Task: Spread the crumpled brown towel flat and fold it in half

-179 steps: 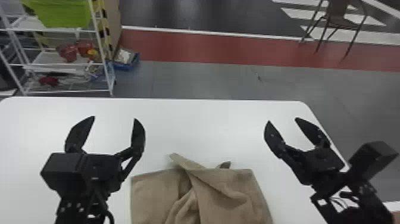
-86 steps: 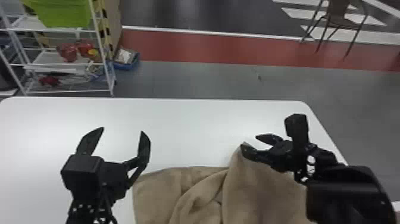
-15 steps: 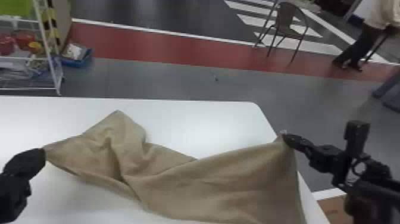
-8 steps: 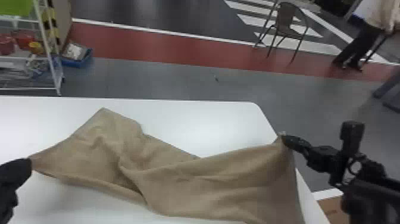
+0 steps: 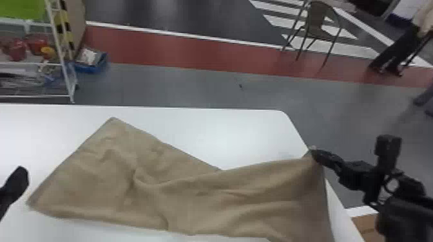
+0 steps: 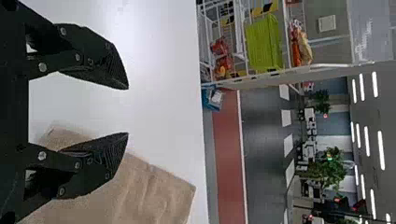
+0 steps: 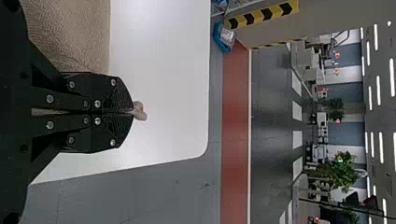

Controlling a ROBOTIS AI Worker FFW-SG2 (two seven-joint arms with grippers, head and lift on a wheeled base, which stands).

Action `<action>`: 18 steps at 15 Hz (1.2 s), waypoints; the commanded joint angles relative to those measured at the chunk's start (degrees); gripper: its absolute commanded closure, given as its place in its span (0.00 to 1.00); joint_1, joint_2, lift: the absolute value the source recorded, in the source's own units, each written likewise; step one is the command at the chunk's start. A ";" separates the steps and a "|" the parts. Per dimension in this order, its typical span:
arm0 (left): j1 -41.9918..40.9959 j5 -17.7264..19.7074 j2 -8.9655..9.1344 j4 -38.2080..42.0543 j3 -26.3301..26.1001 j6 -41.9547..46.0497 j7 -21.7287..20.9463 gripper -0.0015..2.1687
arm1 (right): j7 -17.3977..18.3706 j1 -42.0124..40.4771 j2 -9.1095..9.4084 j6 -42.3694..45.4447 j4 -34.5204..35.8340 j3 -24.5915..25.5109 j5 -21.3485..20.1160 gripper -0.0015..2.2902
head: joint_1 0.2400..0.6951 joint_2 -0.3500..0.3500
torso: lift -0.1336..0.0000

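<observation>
Brown towel (image 5: pixel 193 199) sits at 3 o'clock from the left gripper (image 5: pixel 14 185), with the right gripper (image 5: pixel 317 155) pinching its 2 o'clock corner. Left wrist view shows spread fingers (image 6: pixel 105 60); right one, towel poking out.

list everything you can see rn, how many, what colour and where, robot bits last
towel: 1, brown, wrinkled on the table, one corner in the right hand
table: 1, white, under the towel
rack: 1, white, beyond the table on the left
tub: 1, green, on the rack
bin: 1, blue, on the floor beside the rack
chair: 1, brown, far right on the floor
floor strip: 1, red, beyond the table
plants: at least 2, green, far off in the room
left hand: 1, black, open, by the towel's left end
right hand: 1, black, closed on the towel's corner
</observation>
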State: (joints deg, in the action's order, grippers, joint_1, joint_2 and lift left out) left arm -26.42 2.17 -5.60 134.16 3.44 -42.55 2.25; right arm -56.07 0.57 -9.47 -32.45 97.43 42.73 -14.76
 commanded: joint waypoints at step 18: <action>24.23 6.36 0.94 -29.92 -16.36 13.40 -5.33 0.31 | 0.70 -9.54 9.52 0.14 12.17 -12.93 -0.53 0.49 | 1.00 0.06 | 0.09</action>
State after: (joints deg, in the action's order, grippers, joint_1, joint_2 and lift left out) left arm -3.16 8.46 -4.85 106.76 -11.83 -31.51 -3.04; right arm -55.64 -8.35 -0.03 -31.73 108.50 32.46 -14.52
